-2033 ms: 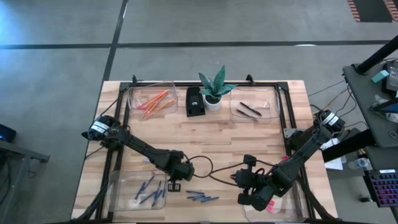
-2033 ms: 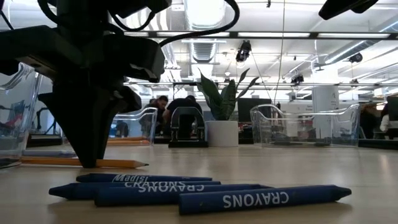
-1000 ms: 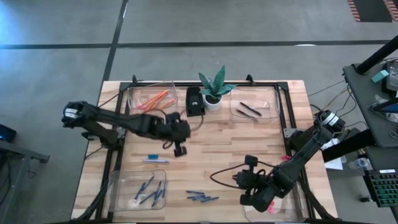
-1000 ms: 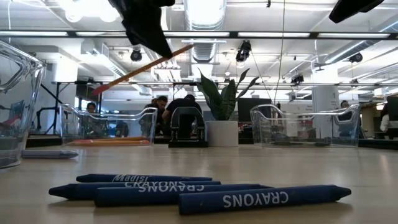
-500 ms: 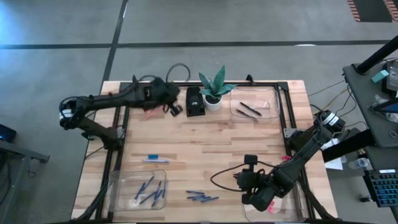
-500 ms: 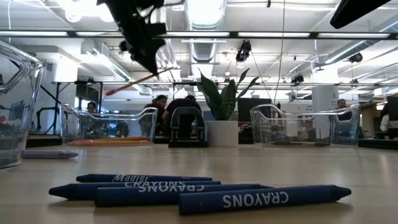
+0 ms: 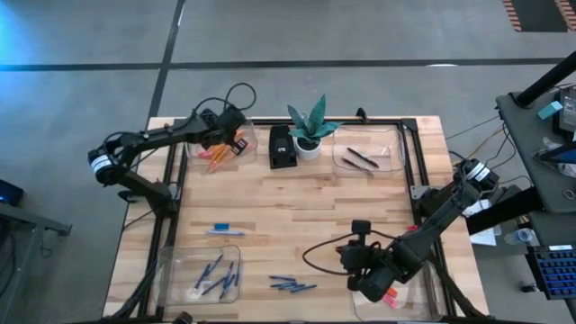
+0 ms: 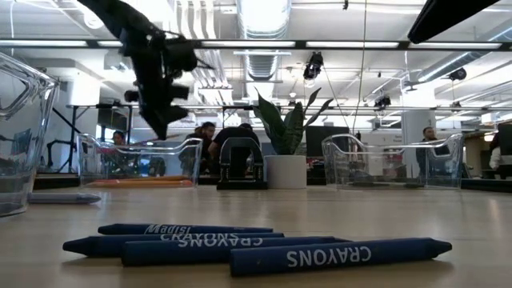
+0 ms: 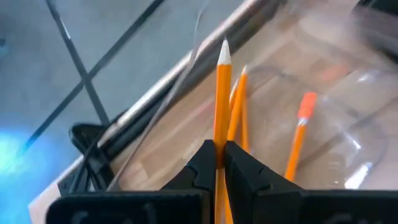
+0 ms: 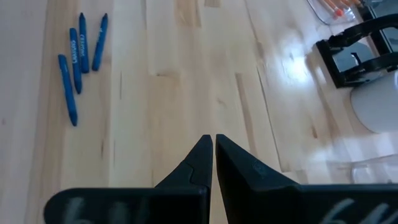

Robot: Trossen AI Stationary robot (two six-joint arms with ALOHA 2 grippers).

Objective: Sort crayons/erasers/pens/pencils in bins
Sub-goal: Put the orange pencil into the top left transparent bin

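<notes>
Left gripper (image 9: pixel 219 163), fingers clamped on an orange pencil (image 9: pixel 222 93), has carried it over the pencil bin (image 7: pixel 193 155). Release comes next. Right gripper (image 10: pixel 213 149), fingers together, waits near the crayons (image 7: pixel 292 286).

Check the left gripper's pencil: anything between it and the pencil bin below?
Nothing visible does. The left gripper is shut on an orange pencil and hangs over the far-left bin. The bin is open-topped and holds only other pencils lying flat. The black box and the potted plant stand beside the bin, off the path.
</notes>
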